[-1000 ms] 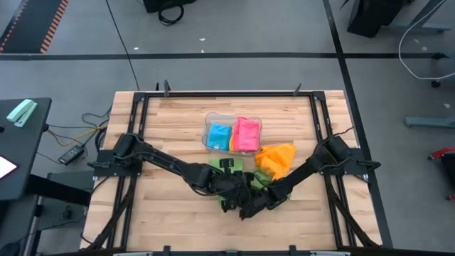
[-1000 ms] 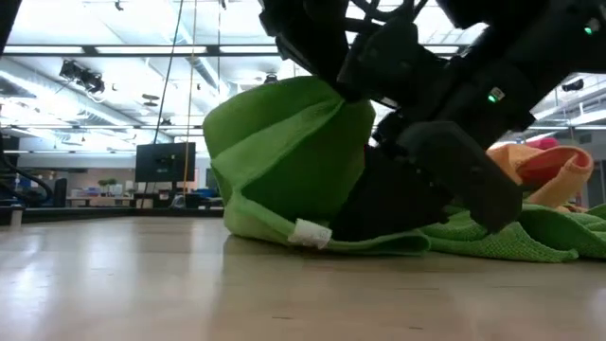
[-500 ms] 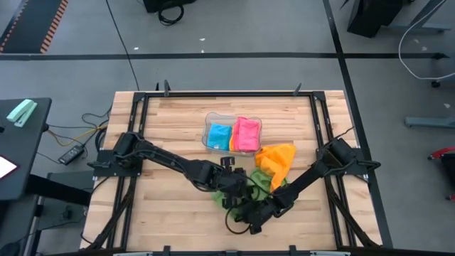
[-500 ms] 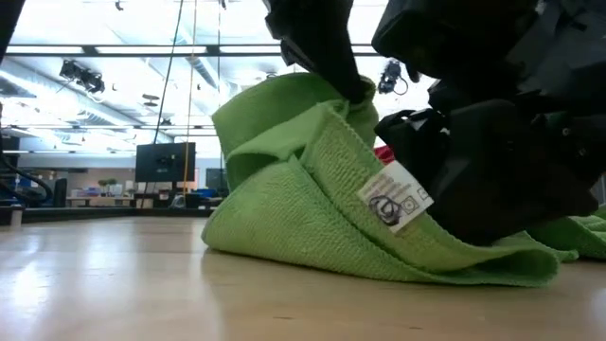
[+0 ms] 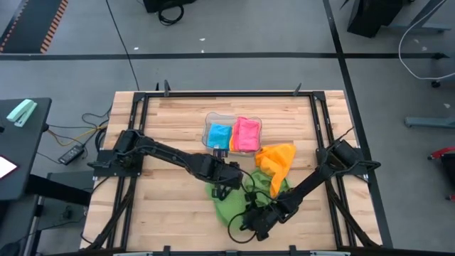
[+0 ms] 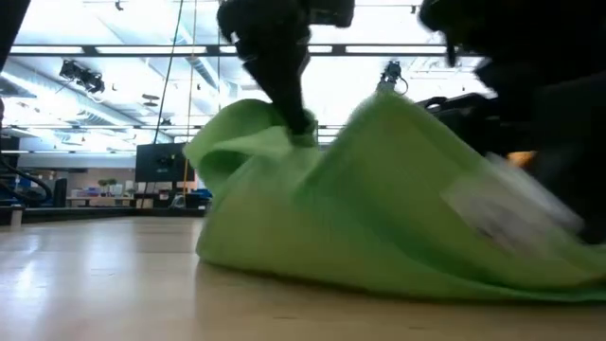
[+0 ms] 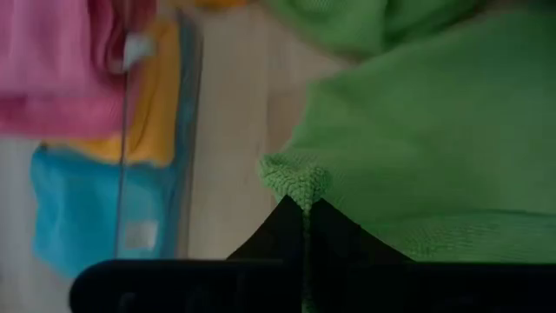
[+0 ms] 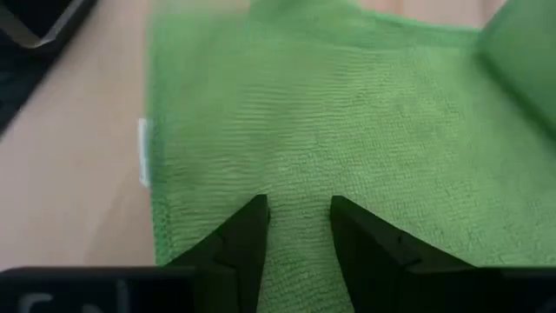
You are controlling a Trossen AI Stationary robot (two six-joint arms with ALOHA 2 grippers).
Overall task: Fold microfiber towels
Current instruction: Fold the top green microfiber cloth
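A green microfiber towel lies near the table's front middle, raised like a tent between my two grippers. My left gripper is shut on its far corner, above the table. At the towel's near end, my right gripper is low and part open on the cloth. An orange towel lies bunched behind the green one. Folded blue and pink towels sit in the clear tray. My left gripper pinches one corner of the green towel between its two fingers, coming steeply from above. That corner is lifted clear, and the cloth slopes down from it to the table. My right gripper has the green cloth beneath its two fingers, which stand a little apart, slanting down from the table's near right. The part beneath them is close to the hem with the white label. One layer or several, I cannot tell.
The tray stands at the table's far middle, just beyond my left gripper. Bare wood lies to the left of the green towel. A black frame runs round the table top. A loose dark cable curls beside my right gripper.
My right gripper has gone toward the table's near edge, turning as it went and drawing the towel's near part with it. My left gripper has shifted a little toward the far edge with its corner. The bunched towel has spread out between them.
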